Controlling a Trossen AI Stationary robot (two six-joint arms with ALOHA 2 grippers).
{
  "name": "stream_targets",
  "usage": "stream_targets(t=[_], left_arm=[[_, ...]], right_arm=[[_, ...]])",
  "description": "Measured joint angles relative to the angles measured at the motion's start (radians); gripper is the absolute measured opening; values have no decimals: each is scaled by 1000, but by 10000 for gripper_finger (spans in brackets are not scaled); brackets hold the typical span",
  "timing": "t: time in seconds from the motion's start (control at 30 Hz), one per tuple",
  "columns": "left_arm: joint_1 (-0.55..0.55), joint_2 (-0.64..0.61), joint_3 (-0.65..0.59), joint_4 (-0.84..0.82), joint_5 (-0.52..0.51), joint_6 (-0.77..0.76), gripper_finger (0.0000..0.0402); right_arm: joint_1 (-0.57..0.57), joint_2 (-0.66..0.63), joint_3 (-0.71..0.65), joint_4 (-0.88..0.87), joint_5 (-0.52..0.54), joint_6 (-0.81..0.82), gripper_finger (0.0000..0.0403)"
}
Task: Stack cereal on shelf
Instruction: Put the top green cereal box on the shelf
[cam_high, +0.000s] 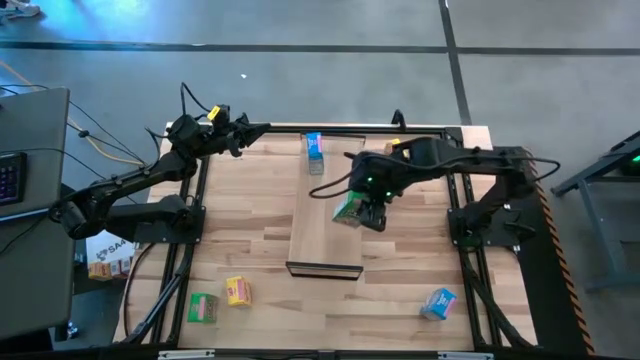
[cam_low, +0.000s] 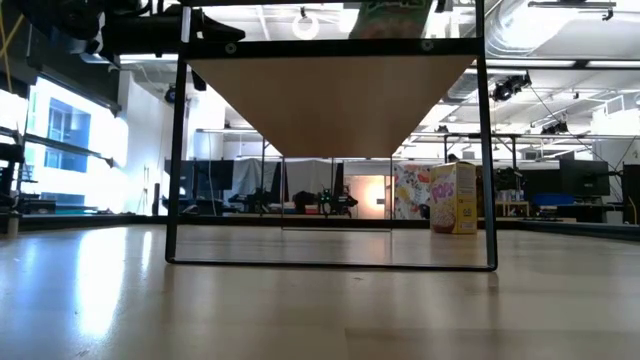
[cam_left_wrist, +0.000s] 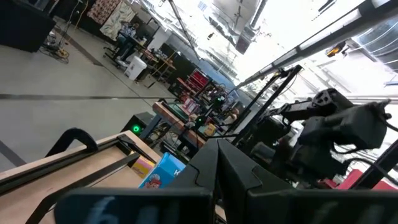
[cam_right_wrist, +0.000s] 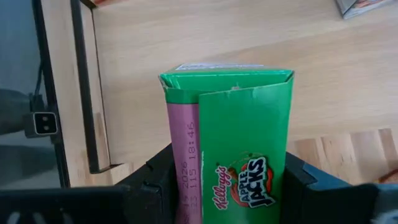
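Note:
My right gripper (cam_high: 365, 212) is shut on a green cereal box (cam_high: 350, 207) over the right edge of the shelf (cam_high: 325, 235), a pale raised plank with a dark near edge. A blue box (cam_high: 314, 148) stands on the shelf's far end. A green box (cam_high: 203, 307), a yellow box (cam_high: 238, 291) and a blue box (cam_high: 438, 302) lie on the tabletop near its near edge. The low view shows the shelf's underside (cam_low: 330, 100) and a yellow box (cam_low: 453, 198). My left gripper (cam_high: 258, 130) waits shut above the table's far left corner. My right gripper pinches the green box (cam_right_wrist: 249, 124) between its two fingers (cam_right_wrist: 152, 180), one on the pink narrow side (cam_right_wrist: 183, 155) and one on the opposite side. The fingers come from above, pointing down. The box is lifted clear above the shelf, slightly tilted.
A black metal frame (cam_low: 180, 150) carries the shelf above the tabletop (cam_high: 400, 270). Dark rails (cam_high: 470, 250) run along the table's left and right sides. The middle of the plank lies bare between the blue box and the near edge.

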Motion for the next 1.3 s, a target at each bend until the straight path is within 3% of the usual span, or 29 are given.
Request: stream_targets(t=[0.83,1.3], left_arm=[[0,0,0,0,0,1,0],[0,0,0,0,0,2,0]], right_arm=[[-1,75,0,9,-11,-97,155],[-1,75,0,10,-24,-117,241]])
